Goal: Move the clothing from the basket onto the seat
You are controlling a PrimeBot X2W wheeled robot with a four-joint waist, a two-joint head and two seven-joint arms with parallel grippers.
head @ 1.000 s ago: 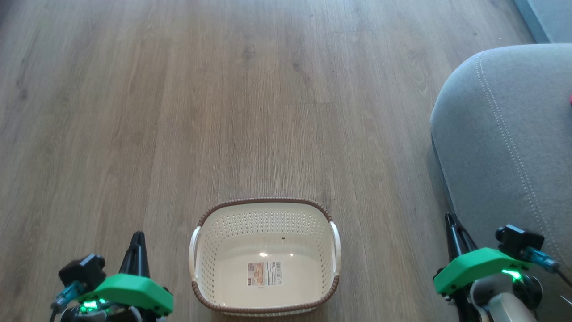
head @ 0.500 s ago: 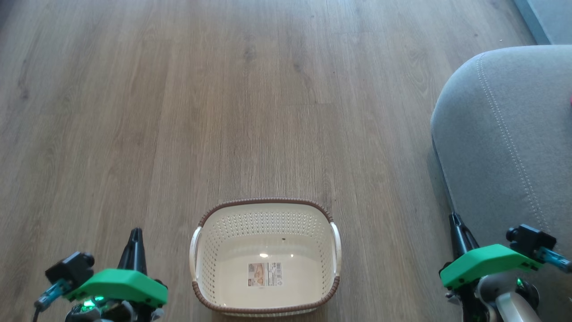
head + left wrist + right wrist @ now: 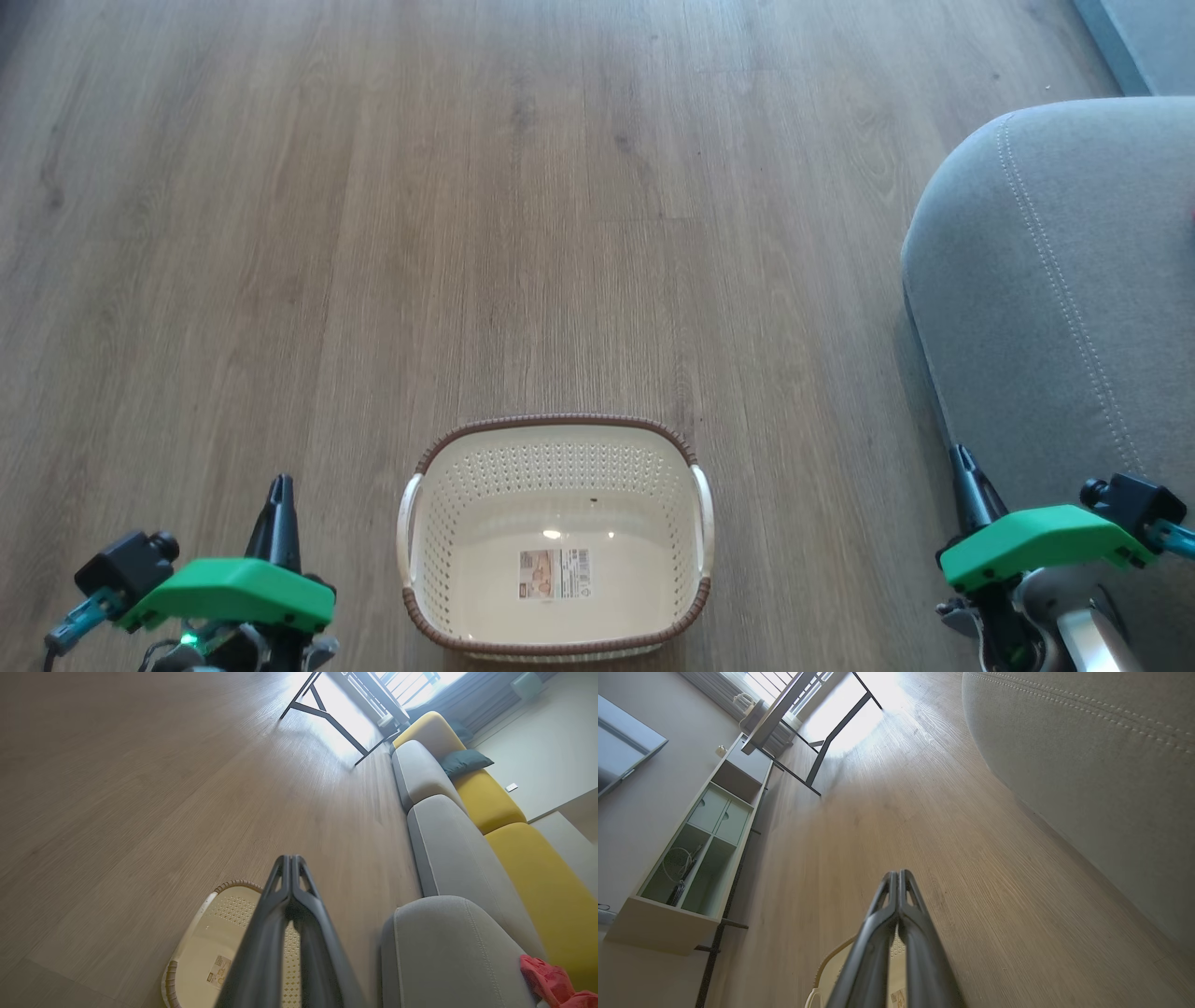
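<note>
Two claws sit low at either side of the head view, both with their dark fingers pressed tip to tip and gripping nothing. The left claw [image 3: 278, 499] is to the left of the basket [image 3: 551, 457], and the right claw [image 3: 963, 471] shows against the near edge of the seat [image 3: 1064, 299]. Each wrist view shows the same, with its pair of fingers closed into a single point above the wood floor [image 3: 467, 233]. The basket stands upright on the floor between the claws, apart from both, its cream bottom bare around a sticker [image 3: 555, 571]. The seat rises to the basket's right, with a strip of floor between them. The clothing [image 3: 549, 982], a crumpled red heap, lies on the grey seat cushion beside the yellow backrest [image 3: 537, 872], well apart from the basket.
</note>
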